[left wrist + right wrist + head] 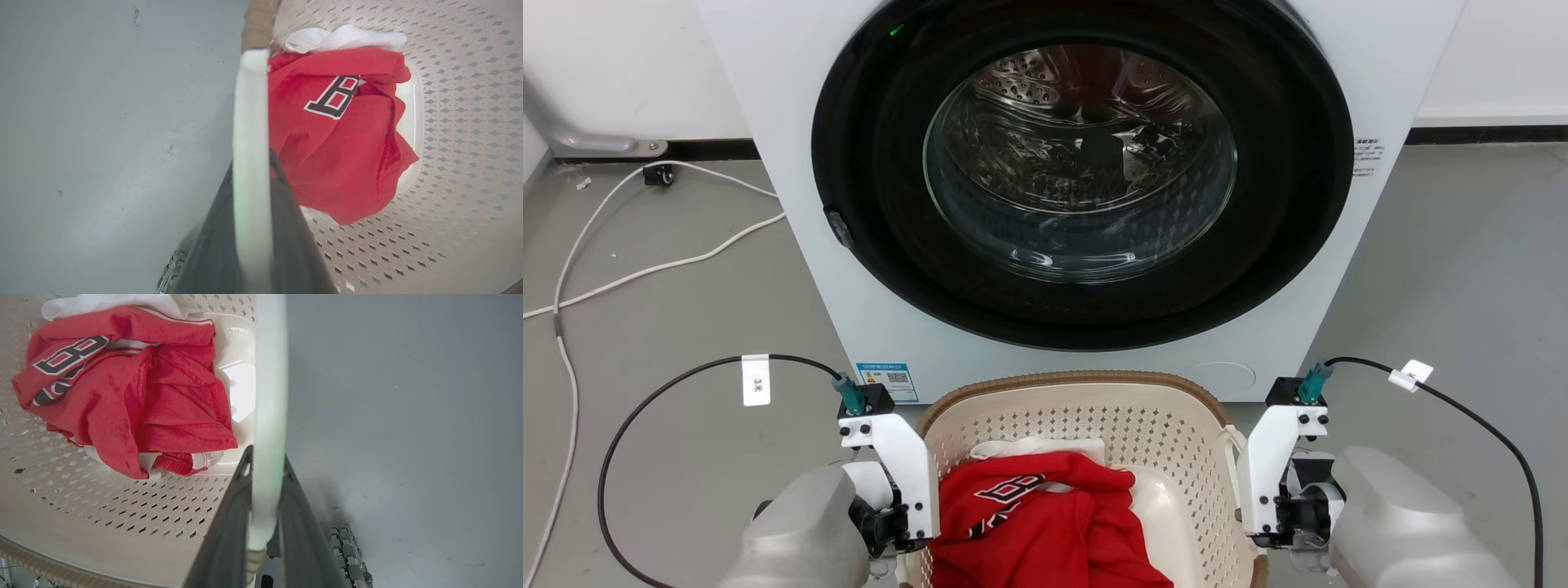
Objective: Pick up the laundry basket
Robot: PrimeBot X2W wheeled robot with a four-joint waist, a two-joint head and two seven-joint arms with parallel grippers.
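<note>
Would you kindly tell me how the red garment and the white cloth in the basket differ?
The red garment bears dark, white-edged lettering; the white cloth looks plain. The red garment lies on top, showing most of its bulk; the white cloth peeks out from under it on the washer side. Both lie crumpled inside the laundry basket.

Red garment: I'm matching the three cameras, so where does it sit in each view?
Head view: red garment at bottom centre, inside the laundry basket.
Left wrist view: the garment right of centre, right of the white handle.
Right wrist view: the garment upper left, left of the other white handle.
Shared landmark: the dark, white-edged letter print on the garment.
</note>
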